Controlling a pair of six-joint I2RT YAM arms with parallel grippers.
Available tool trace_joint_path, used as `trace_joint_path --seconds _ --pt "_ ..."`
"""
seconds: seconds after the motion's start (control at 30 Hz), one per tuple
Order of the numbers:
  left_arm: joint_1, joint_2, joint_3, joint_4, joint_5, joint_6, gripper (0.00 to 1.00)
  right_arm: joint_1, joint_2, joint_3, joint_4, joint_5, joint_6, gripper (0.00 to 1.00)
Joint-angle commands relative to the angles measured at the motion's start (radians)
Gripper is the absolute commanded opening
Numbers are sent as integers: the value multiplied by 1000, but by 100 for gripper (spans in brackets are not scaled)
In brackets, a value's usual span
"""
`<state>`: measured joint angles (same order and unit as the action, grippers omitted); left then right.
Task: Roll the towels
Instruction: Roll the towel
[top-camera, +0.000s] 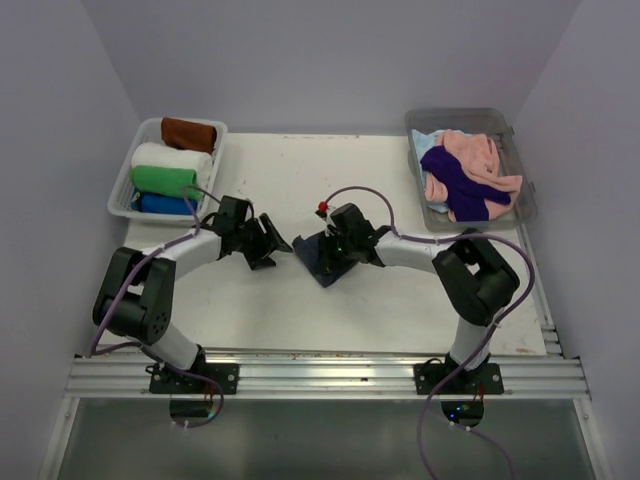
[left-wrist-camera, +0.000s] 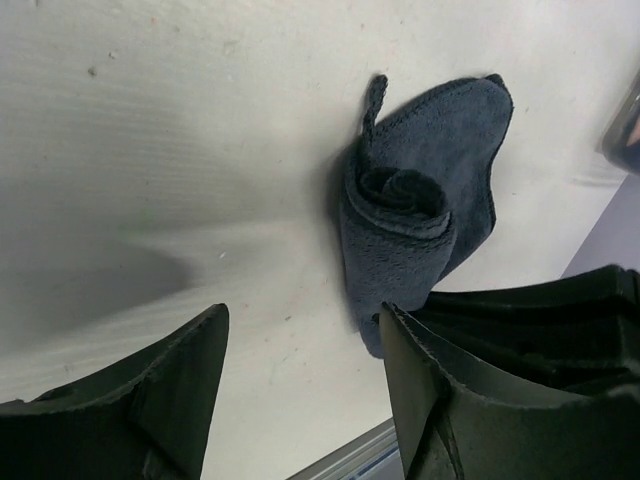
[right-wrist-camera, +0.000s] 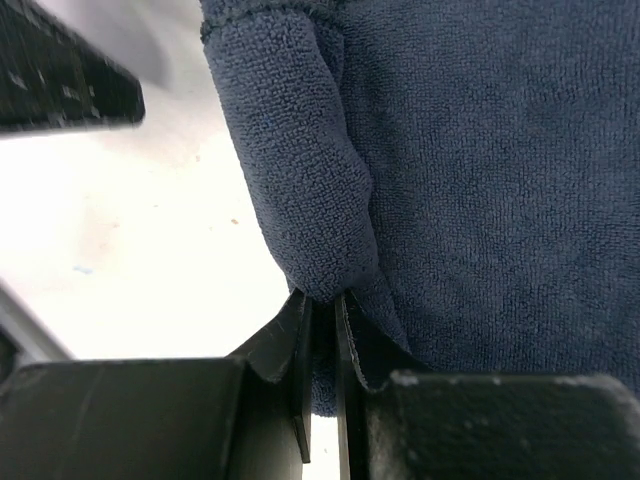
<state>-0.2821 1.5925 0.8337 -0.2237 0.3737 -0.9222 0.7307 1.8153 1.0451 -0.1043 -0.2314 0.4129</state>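
Right wrist view puts you close on the dark grey-blue towel (right-wrist-camera: 480, 150). Your right tool (right-wrist-camera: 322, 310) is nearly closed, its two thin jaws pinching a fold of terry at the end of the rolled part. Left wrist view shows the same cloth lying on the desk (left-wrist-camera: 150, 120), partly rolled, with a tight spiral facing you and a flat tail spreading beyond it. A loose corner strays out beside the roll. Your left tool (left-wrist-camera: 300, 330) stands wide open and holds nothing, just short of the roll's end.

Expect this cloth to be light, soft and limp. It has no stiffness, so whatever you do not pin will probably sag or unwind. A pinch on one layer will likely drag that layer out of the spiral rather than turn the whole roll. The pile should grip the jaws well, so bunching is a bigger worry than slipping. Nothing here looks fragile.

Take hold across the full thickness of the roll at its two ends, one tool each, not on the tail or the stray corner. From above, the towel sits mid-desk between the arms, well apart from the rolled towels (top-camera: 172, 165) in the left bin (top-camera: 122, 190) and the loose towels (top-camera: 465, 175) in the right bin (top-camera: 462, 113).
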Motion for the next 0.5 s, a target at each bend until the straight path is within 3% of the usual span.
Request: trace_joint_path --seconds 0.0,0.23,0.47 --pt "-12 -43 -27 64 14 45 65 -33 35 -43 63 -221 93 0" --pt "-86 -3 17 104 42 51 53 -102 55 -59 56 -364 147 0" --pt "-129 69 85 81 18 51 51 -126 68 -62 23 -382 144 0"
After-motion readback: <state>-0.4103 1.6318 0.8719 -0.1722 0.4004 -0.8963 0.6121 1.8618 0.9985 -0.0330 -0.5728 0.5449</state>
